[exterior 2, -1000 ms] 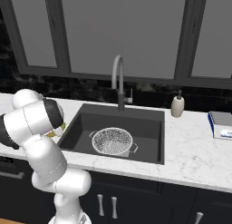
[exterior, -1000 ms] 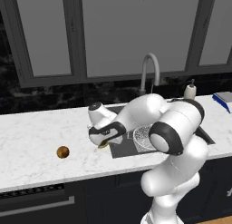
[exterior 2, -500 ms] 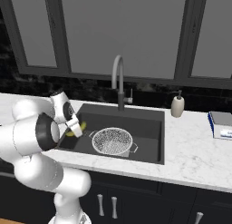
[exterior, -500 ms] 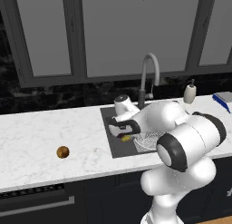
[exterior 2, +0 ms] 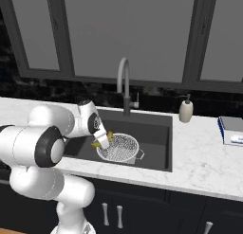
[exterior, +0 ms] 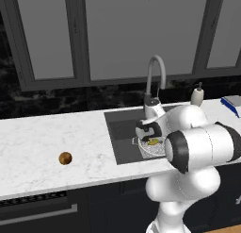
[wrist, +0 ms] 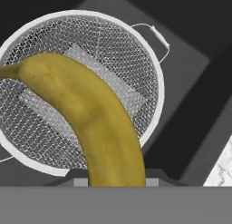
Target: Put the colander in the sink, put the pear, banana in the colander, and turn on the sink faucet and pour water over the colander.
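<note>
My gripper [exterior 2: 101, 140] is shut on the yellow banana [wrist: 90, 114] and holds it just over the colander [exterior 2: 119, 149]. The hand view looks straight down the banana into the mesh bowl [wrist: 136, 69], which is empty. The colander [exterior: 151, 151] stands on the floor of the dark sink [exterior 2: 154, 133], toward its front left. Behind the basin rises the grey gooseneck faucet [exterior 2: 123, 84], with no water running. The golden-brown pear [exterior: 65, 158] lies on the white marble counter, well left of the sink [exterior: 121, 133]. My gripper [exterior: 151, 140] is partly hidden by the arm in the left base view.
A white soap bottle [exterior 2: 185, 111] stands on the counter right of the faucet. A blue and white object [exterior 2: 231, 130] lies at the far right of the counter. Dark windows and a black backsplash run behind the counter.
The arm has swung right from the counter to the sink, carrying the banana, which now hangs over the colander. The pear has stayed in place.
</note>
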### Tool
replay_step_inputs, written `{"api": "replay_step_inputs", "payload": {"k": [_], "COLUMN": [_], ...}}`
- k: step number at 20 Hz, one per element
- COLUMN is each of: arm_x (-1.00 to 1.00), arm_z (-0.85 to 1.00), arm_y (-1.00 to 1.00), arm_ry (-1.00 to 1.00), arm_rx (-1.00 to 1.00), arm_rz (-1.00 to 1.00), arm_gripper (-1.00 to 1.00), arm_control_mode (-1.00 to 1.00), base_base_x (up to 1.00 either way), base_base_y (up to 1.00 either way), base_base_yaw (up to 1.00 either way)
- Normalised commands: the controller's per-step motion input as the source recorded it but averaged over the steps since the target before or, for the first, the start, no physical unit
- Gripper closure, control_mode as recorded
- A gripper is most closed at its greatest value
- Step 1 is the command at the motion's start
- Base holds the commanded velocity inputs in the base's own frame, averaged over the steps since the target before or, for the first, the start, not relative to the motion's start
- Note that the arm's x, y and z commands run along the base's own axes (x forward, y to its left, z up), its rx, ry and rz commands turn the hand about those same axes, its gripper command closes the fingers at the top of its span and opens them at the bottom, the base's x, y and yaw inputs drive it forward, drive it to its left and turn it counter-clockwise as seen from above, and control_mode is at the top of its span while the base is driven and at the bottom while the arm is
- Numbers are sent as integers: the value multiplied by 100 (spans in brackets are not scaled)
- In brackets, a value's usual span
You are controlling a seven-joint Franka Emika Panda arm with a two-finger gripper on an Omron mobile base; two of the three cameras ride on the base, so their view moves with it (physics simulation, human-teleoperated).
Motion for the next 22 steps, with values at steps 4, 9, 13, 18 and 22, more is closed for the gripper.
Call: {"api": "replay_step_inputs", "payload": {"k": [4,9,13,18,22], "arm_x": [42,31,23,20,24], "arm_z": [-25,-37,-39,-37,-36], "arm_y": [-47,-6,0,0,-3], "arm_ry": [0,0,0,0,0], "arm_rx": [0,0,0,0,0], "arm_rz": [0,0,0,0,0], "arm_gripper": [100,100,100,100,100], "arm_control_mode": [-100,-100,-100,-100,-100], "base_base_x": [0,0,0,0,0], "base_base_y": [0,0,0,0,0], "base_base_yaw": [0,0,0,0,0]}}
